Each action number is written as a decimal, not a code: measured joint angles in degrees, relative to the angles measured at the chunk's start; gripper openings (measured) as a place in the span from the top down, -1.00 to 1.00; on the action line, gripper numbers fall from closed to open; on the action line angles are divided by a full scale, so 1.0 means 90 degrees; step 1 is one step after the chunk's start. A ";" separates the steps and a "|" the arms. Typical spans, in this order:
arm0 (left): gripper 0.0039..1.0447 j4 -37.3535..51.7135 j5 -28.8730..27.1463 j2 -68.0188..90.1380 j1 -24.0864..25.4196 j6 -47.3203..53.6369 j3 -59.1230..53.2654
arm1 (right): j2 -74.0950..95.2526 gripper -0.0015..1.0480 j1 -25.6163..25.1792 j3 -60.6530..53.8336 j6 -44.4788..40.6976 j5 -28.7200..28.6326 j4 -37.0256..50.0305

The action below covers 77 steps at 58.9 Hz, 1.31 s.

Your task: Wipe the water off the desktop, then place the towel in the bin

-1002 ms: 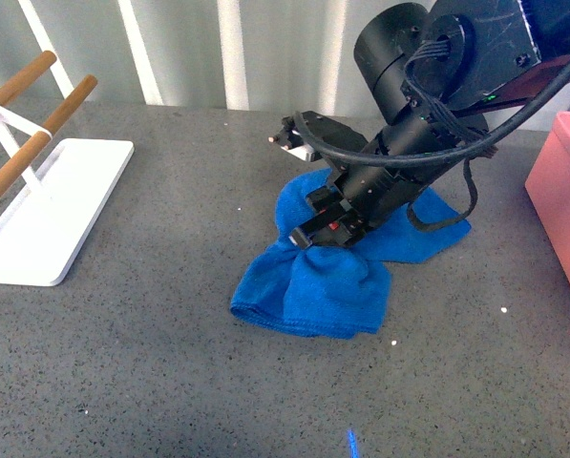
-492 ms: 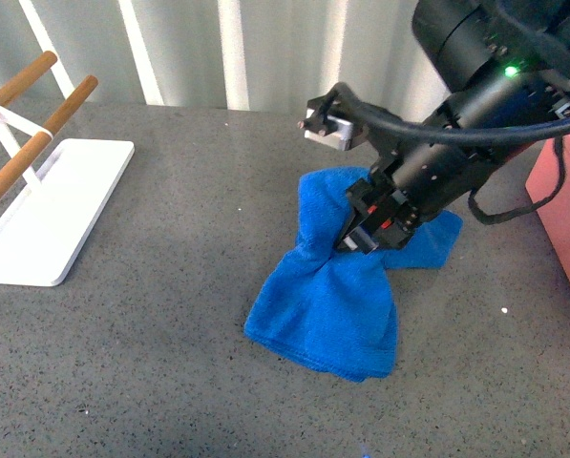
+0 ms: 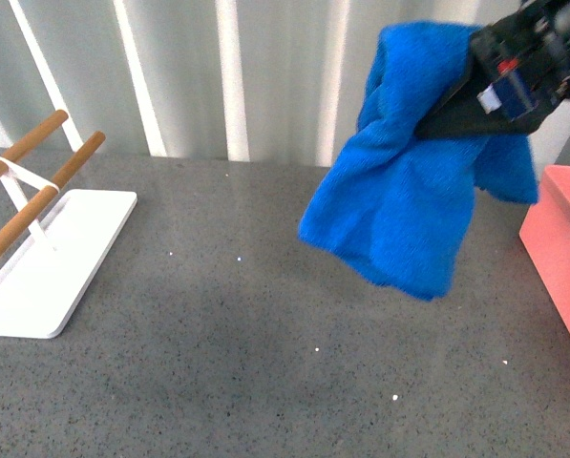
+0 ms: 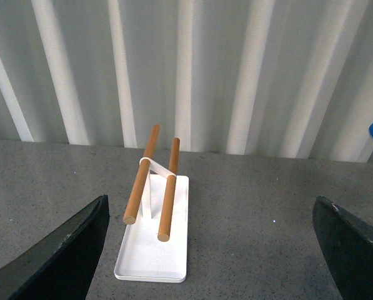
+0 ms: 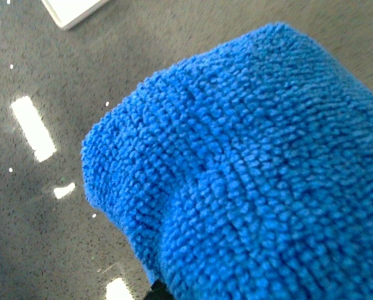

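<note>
The bright blue fluffy microfibre towel (image 3: 409,191) is held in the air, well above the dark grey speckled stone-like worktop (image 3: 218,334). It is clamped near its upper edge between the black fingers of the right arm (image 3: 456,114), and the rest of the cloth hangs down loosely in folds. In the right wrist view the towel (image 5: 248,162) fills most of the picture, with the worktop (image 5: 36,206) and some bright reflections far under it.

The salmon-pink rectangular plastic bin (image 3: 561,248) stands at the right edge of the front view and is seen only in part. The hanging towel is near it but not yet over it. On the left, well apart from the towel, a white flat tray with two wooden rails (image 3: 46,258) is standing. The fingers of the left arm (image 4: 61,250) are spread wide apart, hold nothing, and point towards this tray (image 4: 152,262).

No water can be made out on the worktop, only small pale specks, so the wiping is judged to be finished and the carrying to the bin to be in hand. For the next move, the towel should be brought further right until it hangs fully inside the rim. Only then should the right fingers be opened, because a trailing corner could be caught on the bin wall.
</note>
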 joint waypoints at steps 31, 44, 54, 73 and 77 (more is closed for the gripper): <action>-0.88 0.0000 0.0000 0.0000 0.0000 0.0000 0.0000 | -0.1462 0.90 -0.1872 -0.0041 0.0534 0.3449 -0.1107; -0.88 0.0000 0.0000 0.0000 0.0000 0.0000 0.0000 | -0.1549 0.90 -0.2426 -0.0641 0.0818 0.3672 -0.1032; -0.88 0.0000 0.0000 0.0000 0.0000 0.0000 0.0000 | -0.1256 0.90 -0.2822 -0.0979 0.0976 0.3599 -0.0697; -0.88 0.0000 0.0000 0.0000 0.0000 0.0000 0.0000 | -0.0639 0.90 -0.3024 -0.1226 0.1217 0.3424 -0.0265; -0.88 0.0000 0.0000 0.0000 0.0000 0.0000 0.0000 | -0.0639 0.79 -0.3021 -0.1229 0.1253 0.3410 -0.0294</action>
